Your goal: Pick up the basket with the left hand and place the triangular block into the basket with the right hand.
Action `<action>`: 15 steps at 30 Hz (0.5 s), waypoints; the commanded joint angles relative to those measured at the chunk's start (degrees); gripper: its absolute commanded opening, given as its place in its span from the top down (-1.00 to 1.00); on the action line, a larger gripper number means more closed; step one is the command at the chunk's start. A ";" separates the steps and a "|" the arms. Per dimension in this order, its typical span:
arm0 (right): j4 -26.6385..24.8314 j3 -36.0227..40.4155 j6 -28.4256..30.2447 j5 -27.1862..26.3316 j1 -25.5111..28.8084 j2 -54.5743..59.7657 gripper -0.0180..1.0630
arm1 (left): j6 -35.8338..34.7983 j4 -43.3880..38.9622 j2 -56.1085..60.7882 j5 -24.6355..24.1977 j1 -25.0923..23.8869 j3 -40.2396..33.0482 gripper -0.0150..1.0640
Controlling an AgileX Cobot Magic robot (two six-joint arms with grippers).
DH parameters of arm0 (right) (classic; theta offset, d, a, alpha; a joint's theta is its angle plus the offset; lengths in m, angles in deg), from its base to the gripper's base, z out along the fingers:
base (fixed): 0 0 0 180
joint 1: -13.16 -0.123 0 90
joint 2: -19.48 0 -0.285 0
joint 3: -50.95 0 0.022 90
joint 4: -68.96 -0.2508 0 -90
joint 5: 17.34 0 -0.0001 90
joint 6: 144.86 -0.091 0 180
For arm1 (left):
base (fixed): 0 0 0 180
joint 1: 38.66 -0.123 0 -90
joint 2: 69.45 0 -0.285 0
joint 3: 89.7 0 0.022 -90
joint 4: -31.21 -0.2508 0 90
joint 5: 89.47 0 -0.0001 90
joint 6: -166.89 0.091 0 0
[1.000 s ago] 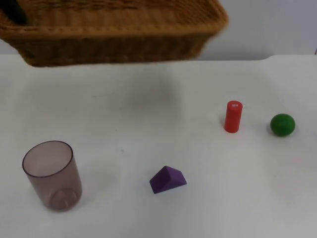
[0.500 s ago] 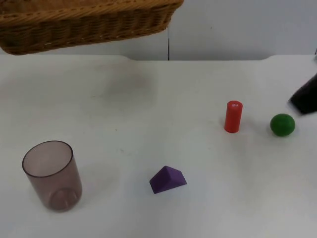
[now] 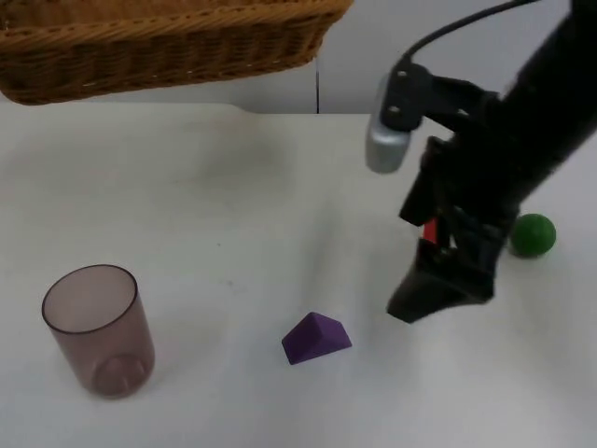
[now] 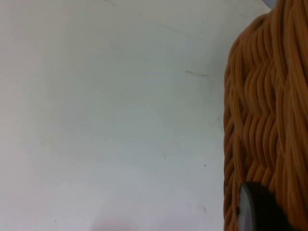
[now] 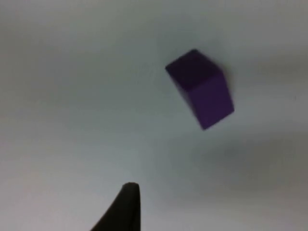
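Since half a second ago, the right arm has swept in from the right edge of the top view to the middle right of the table; one second ago it was not in that view at all. Its right gripper (image 3: 424,301) hangs above the table just right of the purple triangular block (image 3: 317,338), apart from it. This gripper's fingers are spread; they hold nothing that can be seen. In the right wrist view the triangular block (image 5: 201,88) lies on the bare white table (image 5: 72,96), with one black fingertip (image 5: 126,204) well short of it.

The wicker basket (image 3: 168,45) hangs in the air above the far left of the table, against the grey partition wall (image 3: 448,37). It has shifted to the left and up over the past second and has held nearly the same place for the last half second. In the left wrist view the woven basket wall (image 4: 267,120) stands close before the camera, and a dark fingertip of the left gripper (image 4: 257,209) lies against the weave, clamped on the basket.

The block has not moved; it rests flat on the table near the front centre. The red cylinder (image 3: 430,231) stands upright behind the right arm, mostly hidden by it. The green ball (image 3: 533,234) sits to its right, unmoved. The clear purple-tinted cup (image 3: 98,329) stands upright at the front left, well apart from the block.
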 commanded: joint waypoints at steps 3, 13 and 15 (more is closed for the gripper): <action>-0.39 -6.55 1.23 4.86 -0.38 4.44 -0.96 | -0.27 2.14 0.85 1.03 -0.08 0.20 0.98; 7.12 -12.41 2.54 2.35 -7.45 11.02 -0.96 | 0.27 2.14 0.85 1.03 -0.08 0.20 0.98; 7.12 -12.41 2.87 2.45 -7.86 11.70 -0.96 | 0.27 2.14 0.85 1.03 -0.08 0.20 0.98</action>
